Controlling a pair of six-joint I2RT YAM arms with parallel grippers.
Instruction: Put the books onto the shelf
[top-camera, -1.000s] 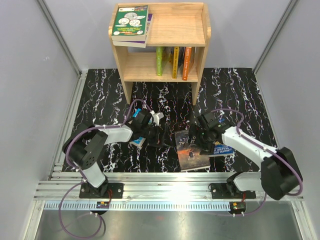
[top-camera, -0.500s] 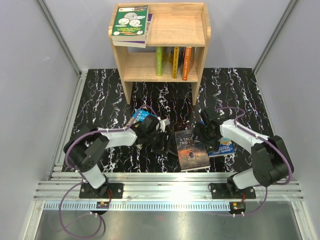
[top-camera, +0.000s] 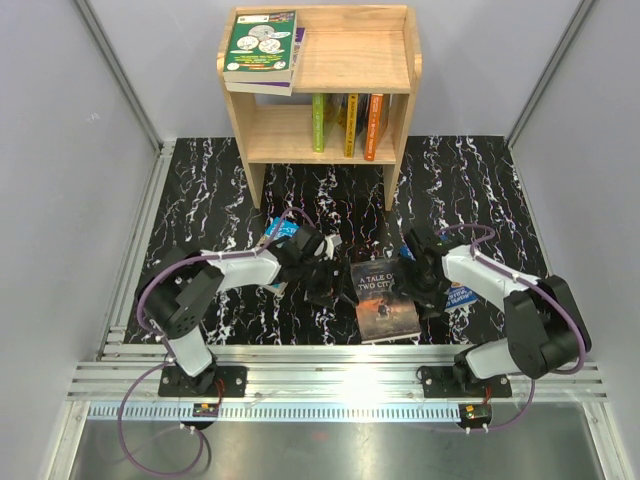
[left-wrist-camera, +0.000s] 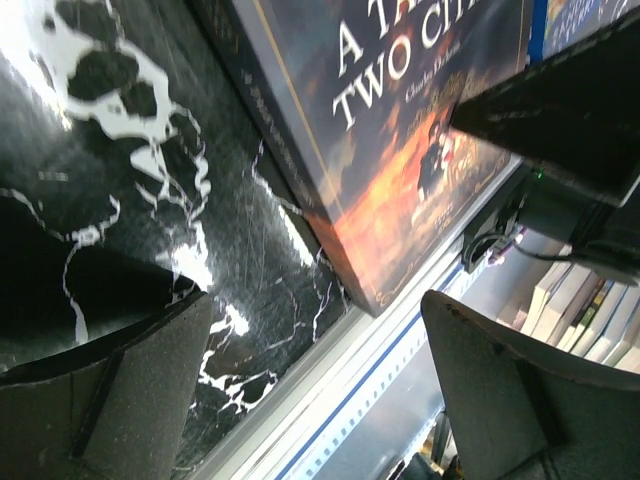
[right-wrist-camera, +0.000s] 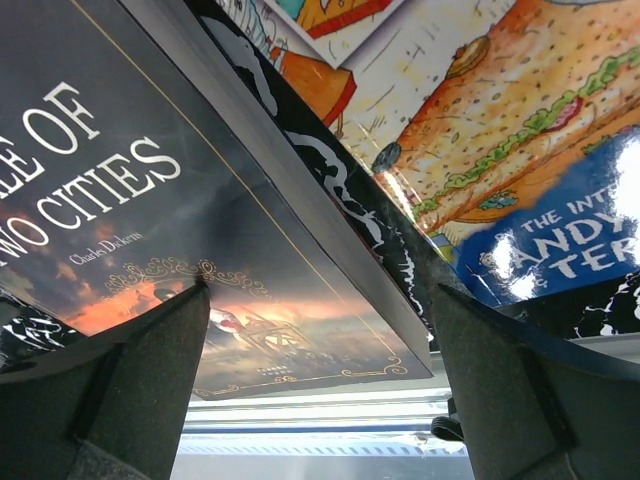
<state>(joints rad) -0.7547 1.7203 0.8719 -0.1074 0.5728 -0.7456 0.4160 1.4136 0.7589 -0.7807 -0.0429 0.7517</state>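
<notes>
Book (top-camera: 383, 297) just beside left end effector (top-camera: 330, 285)

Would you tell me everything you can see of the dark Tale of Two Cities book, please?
The paperback lies flat, cover up, on the black marbled table. Its dark cover carries white title lettering, an orange glow and a thin gold border. The open left gripper and right gripper flank it; neither holds it.

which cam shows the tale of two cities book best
The top external view: the Tale of Two Cities book shows nearly whole, lying flat on the table. Left wrist catches only part of the cover and one edge; right wrist crops it to part of the title and artwork.
</notes>
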